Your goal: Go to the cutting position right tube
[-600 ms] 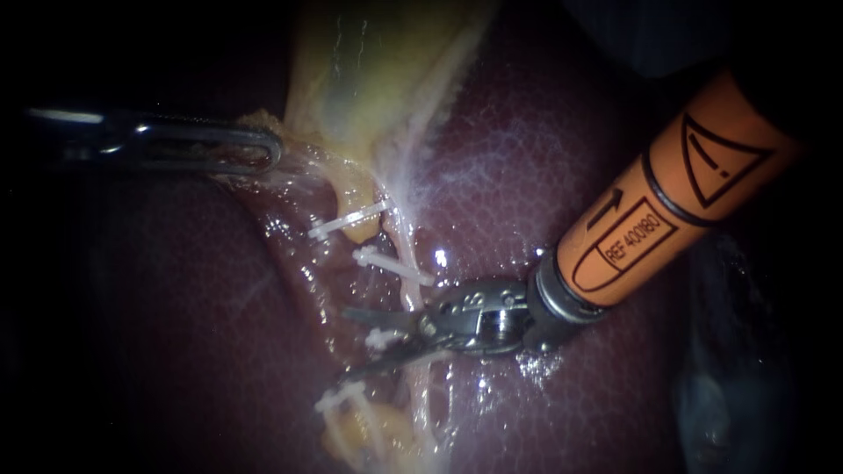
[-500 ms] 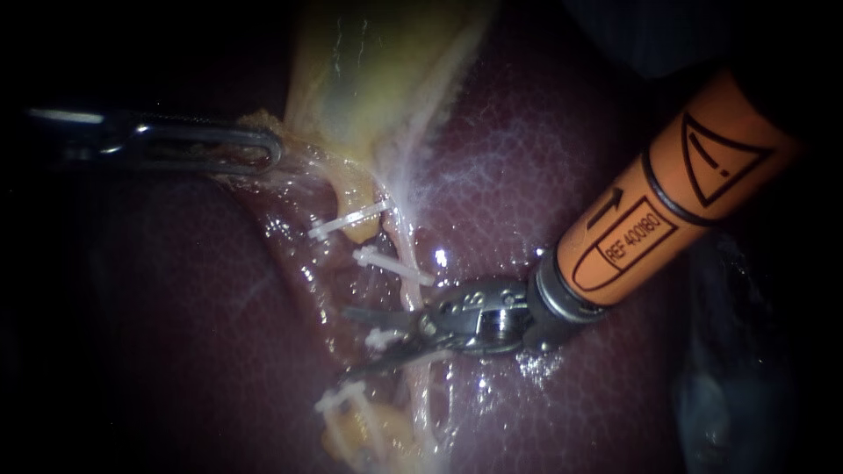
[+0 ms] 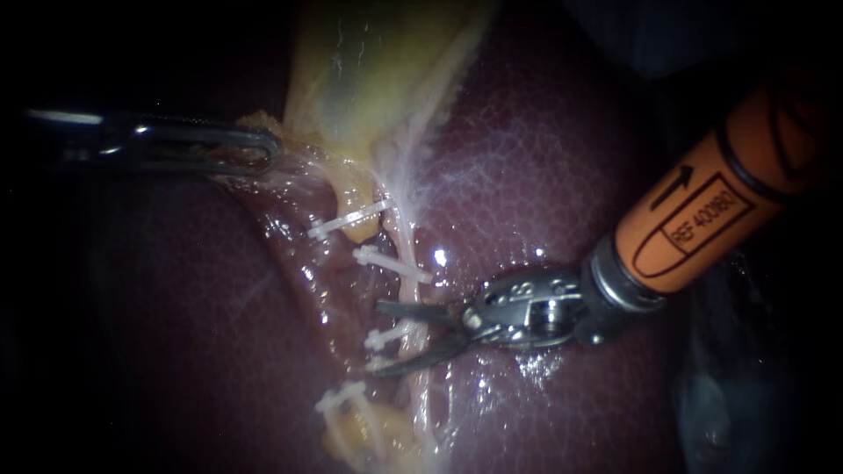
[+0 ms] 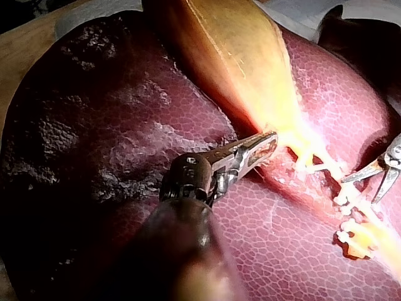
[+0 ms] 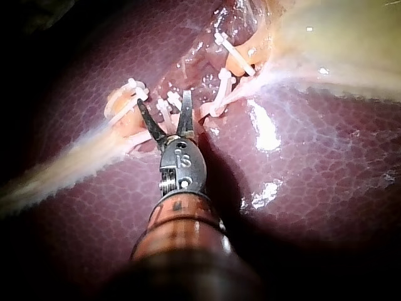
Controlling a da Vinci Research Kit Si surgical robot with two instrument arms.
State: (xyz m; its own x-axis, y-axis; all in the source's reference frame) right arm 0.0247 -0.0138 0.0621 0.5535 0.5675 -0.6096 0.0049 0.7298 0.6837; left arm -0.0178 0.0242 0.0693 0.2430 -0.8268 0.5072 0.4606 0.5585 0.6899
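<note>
— Where's the pale right tube?
— Below the yellow gallbladder, lying on the dark red liver, crossed by white clips.
— The instruments?
— Orange-shafted right instrument: blades apart astride the tube, gripping nothing, seemingly lining up a cut. Steel left instrument clamps the gallbladder's edge, likely for tension.

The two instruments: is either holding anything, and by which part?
The left instrument's jaws grip the gallbladder at its narrow end, near the clips. The right instrument holds nothing: its open blades straddle the right tube.
</note>
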